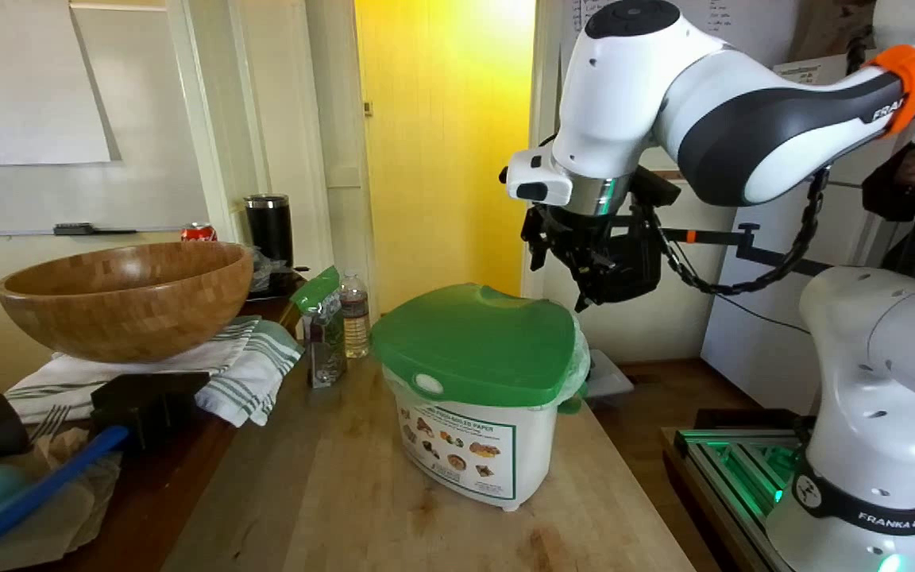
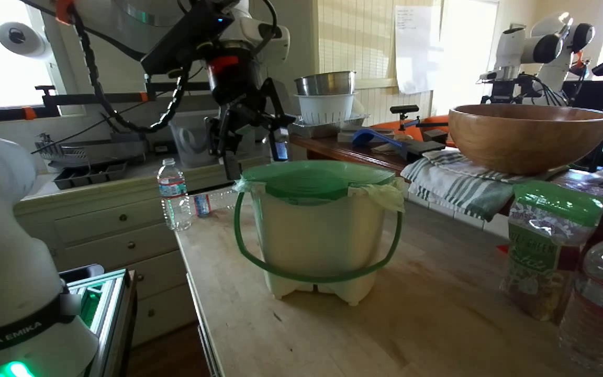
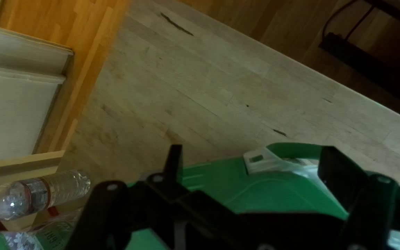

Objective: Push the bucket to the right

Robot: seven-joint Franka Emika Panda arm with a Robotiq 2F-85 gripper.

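Over the wooden tabletop [image 1: 330, 492], arm [image 1: 616, 103] extends from two o'clock in an exterior view, wrist bent, gripper [image 2: 256, 161] hanging down with a slight cant. Fingers [image 3: 175, 159] spread well apart in the wrist view, green lid [image 3: 262, 194] below them; touching it or clear of it, cannot tell. Bucket [image 2: 320, 225] stands upright on the tabletop, lid on, gripper between its ten and eleven o'clock in an exterior view.

Printed label [image 1: 457, 453] shows in an exterior view alone, on the bucket's six o'clock side, yellow door [image 1: 445, 151] beyond at twelve. Green handle [image 2: 327, 277] droops in full across the bucket's side in an exterior view; standing bottle [image 2: 172, 188] and lying bottle [image 2: 204, 204] near nine o'clock, another robot arm [image 2: 511, 50] at two. Wrist view looks down on the tabletop, edge slanting from twelve to three.
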